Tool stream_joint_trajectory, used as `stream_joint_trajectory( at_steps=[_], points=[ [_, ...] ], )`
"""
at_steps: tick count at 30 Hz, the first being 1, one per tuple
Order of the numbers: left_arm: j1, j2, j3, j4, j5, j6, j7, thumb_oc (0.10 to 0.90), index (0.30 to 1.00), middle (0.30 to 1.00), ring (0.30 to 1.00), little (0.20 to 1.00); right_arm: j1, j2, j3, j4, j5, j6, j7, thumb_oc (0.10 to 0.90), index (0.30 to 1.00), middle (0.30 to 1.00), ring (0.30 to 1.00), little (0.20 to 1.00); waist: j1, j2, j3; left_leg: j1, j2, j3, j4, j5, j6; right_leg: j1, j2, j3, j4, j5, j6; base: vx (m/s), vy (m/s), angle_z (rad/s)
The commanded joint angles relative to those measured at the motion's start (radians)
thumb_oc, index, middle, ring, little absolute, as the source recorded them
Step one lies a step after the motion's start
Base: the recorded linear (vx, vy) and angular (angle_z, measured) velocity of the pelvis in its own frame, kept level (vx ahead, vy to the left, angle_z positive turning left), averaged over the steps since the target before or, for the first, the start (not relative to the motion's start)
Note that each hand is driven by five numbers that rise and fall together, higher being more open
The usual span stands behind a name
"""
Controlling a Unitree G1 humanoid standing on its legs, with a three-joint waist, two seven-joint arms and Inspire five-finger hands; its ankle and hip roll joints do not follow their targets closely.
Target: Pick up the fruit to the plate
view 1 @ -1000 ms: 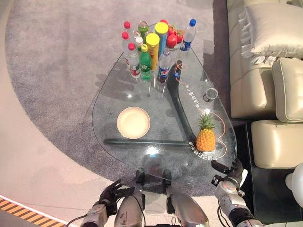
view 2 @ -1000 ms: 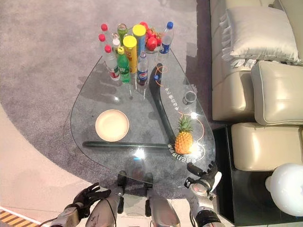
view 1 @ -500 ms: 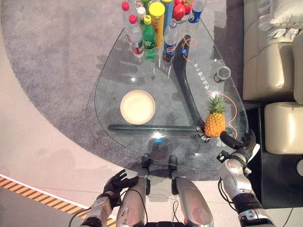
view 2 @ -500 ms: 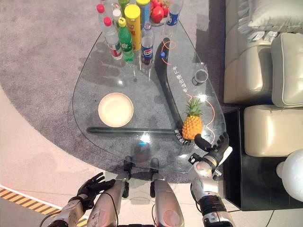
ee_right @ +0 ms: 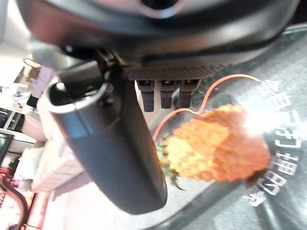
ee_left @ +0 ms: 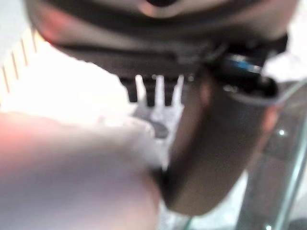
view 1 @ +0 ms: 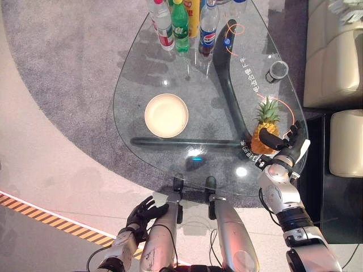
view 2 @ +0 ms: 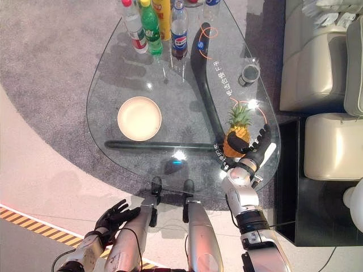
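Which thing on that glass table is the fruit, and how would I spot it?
Start at the glass table and go to its edge nearest the cream sofa. There a pineapple lies on its side, right beside the robot's right hand. Orange body and green spiky crown set it apart from the bottles at the far end and the round plate.

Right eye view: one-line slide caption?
Right hand open beside the pineapple on the glass table, empty plate to its left.

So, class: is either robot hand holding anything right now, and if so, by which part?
Nothing is held. The right robot hand is open beside the pineapple, not gripping it; the left robot hand hangs open below the table.
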Motion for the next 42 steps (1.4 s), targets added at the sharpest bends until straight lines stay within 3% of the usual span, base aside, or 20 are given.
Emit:
stream_joint_trajectory(
  at_steps=[1,8,20,37,42],
  points=[
    [0.073,-0.011,-0.034,0.007,-0.007,0.012,0.008,0.800,0.900,0.900,0.900,0.900,-0.022,-0.116,-0.016,-0.096,-0.088,-0.020,-0.103,0.800,0.900,0.900,0.900,0.900,-0.007,-0.017,-0.014,-0.073,-0.034,-0.012,0.165,-0.095,0.022,0.024,0.002,-0.009,-0.103,0.083,-0.004,0.00,0.000,0.00],
    [0.066,-0.009,-0.069,-0.026,-0.031,0.017,0.016,0.800,0.900,0.900,0.900,0.900,-0.100,-0.157,-0.007,-0.005,-0.112,0.056,-0.173,0.800,0.900,0.900,0.900,0.900,0.006,-0.003,-0.014,-0.123,-0.040,-0.013,0.172,-0.088,0.026,-0.036,-0.003,-0.012,-0.083,0.088,0.002,0.00,0.000,0.00],
    [0.056,-0.008,-0.094,-0.059,-0.064,0.022,0.014,0.800,0.900,0.900,0.900,0.900,-0.166,-0.162,0.046,0.050,-0.104,0.076,-0.156,0.800,0.900,0.900,0.900,0.900,0.020,0.008,-0.014,-0.162,-0.050,-0.016,0.173,-0.078,0.029,-0.081,-0.009,-0.013,-0.071,0.095,0.006,0.00,0.014,0.00],
    [0.041,-0.010,-0.102,-0.063,-0.078,0.020,0.016,0.800,0.900,0.900,0.900,0.900,-0.192,-0.097,0.087,0.126,0.113,0.104,-0.043,0.800,0.900,0.900,0.900,0.900,0.037,0.009,-0.014,-0.179,-0.056,-0.024,0.163,-0.068,0.030,-0.108,-0.012,-0.027,-0.062,0.097,0.006,0.00,0.002,0.01],
    [0.034,-0.015,-0.102,-0.069,-0.072,0.025,0.021,0.800,0.900,0.900,0.900,0.900,-0.177,-0.068,0.103,0.173,0.275,0.136,0.045,0.800,0.900,0.900,0.900,0.900,0.042,0.008,-0.014,-0.175,-0.057,-0.027,0.160,-0.066,0.030,-0.104,-0.015,-0.031,-0.064,0.100,0.005,0.01,0.003,0.07]
  ],
)
